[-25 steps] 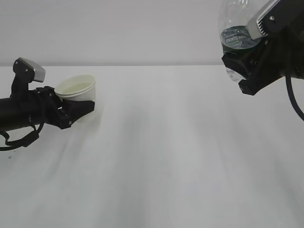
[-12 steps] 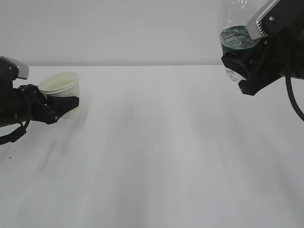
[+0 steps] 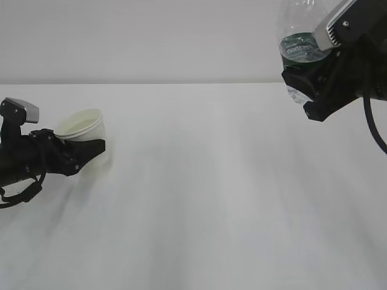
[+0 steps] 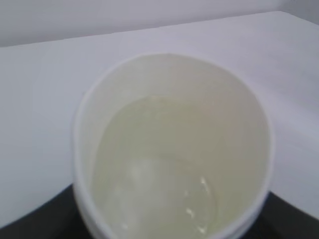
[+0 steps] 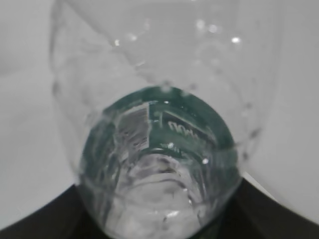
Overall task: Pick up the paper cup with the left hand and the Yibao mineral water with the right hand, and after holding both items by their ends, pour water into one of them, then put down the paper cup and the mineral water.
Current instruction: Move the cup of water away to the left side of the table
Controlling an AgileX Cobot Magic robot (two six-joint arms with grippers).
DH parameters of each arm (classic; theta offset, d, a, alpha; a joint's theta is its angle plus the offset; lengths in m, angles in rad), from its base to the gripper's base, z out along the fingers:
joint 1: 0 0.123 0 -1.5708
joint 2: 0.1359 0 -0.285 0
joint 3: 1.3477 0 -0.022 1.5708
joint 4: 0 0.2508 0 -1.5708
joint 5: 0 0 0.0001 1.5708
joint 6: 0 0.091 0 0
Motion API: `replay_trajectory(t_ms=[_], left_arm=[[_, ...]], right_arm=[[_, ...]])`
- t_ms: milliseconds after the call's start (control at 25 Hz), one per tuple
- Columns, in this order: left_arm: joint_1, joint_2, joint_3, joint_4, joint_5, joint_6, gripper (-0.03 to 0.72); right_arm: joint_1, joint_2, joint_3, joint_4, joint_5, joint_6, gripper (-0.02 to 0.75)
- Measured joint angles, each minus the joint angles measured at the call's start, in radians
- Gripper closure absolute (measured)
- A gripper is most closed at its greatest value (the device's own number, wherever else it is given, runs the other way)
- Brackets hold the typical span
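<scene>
Two black arms were over a plain white table [image 3: 199,199], well apart from each other. Left hand [image 3: 84,151] sat low at the left edge, its black fingers clamped around the paper cup [image 3: 81,130] just below the rolled rim. Cup was small, white, tapering, tilted a little with its mouth leaning toward the arm; whether its base touched the table couldn't be told. From the left wrist view the cup [image 4: 174,149] showed a cream-white inside with clear liquid pooled at the bottom, a few glints on it. Right hand [image 3: 311,84] was raised at the upper right, jaws closed around the Yibao mineral water [image 3: 299,42], held well clear of the table. Bottle was clear ribbed plastic, top cut off by the frame edge, dark green label band with white print too blurred to read. Right wrist view showed the bottle [image 5: 159,149] end-on, green band seen through the plastic, print reversed and illegible, a pale barcode-like patch on it.
</scene>
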Motion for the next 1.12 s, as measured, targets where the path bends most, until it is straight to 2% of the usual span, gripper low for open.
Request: replay_trajectory(t_ms=[400,1120], left_arm=[[0.0,0.002,0.0,-0.012,0.022,0.093,0.231],[0.0,0.031,0.0,-0.062,0.04,0.151,0.231]], right_arm=[[0.0,0.0,0.0,0.0,0.0,0.0,0.325],[0.0,0.0,0.0,0.0,0.0,-0.002,0.325]])
